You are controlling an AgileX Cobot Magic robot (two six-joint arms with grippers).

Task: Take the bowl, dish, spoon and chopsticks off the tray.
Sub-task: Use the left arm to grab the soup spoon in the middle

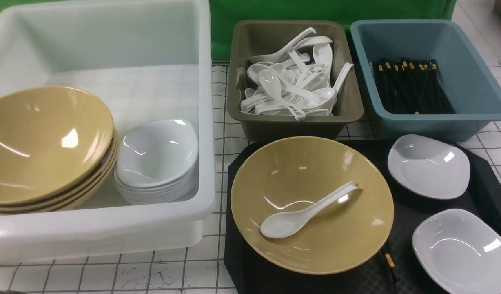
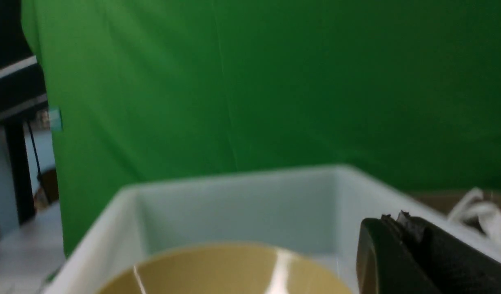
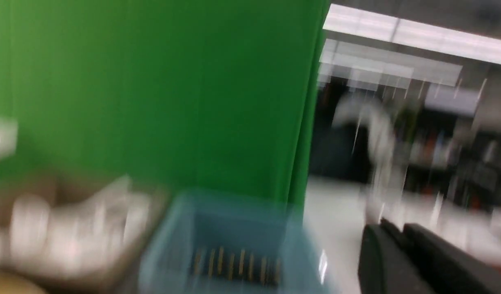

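Note:
A black tray (image 1: 401,216) lies at the front right. On it stands the mustard-yellow bowl (image 1: 336,241) with the white spoon (image 1: 303,212) lying inside. Two white dishes (image 1: 428,165) (image 1: 464,249) sit to the bowl's right. A short end of the black chopsticks (image 1: 388,259) pokes out from under the bowl's near rim. Neither gripper shows in the front view. My left gripper (image 2: 397,218) is shut and empty, held up in front of the white tub (image 2: 234,192). The right wrist view is blurred; my right gripper (image 3: 393,228) has its fingers close together, with nothing between them.
The big white tub (image 1: 111,61) on the left holds a stack of yellow bowls (image 1: 46,139) and a stack of white dishes (image 1: 156,155). Behind the tray stand an olive bin (image 1: 291,122) full of spoons and a blue bin (image 1: 438,122) with chopsticks.

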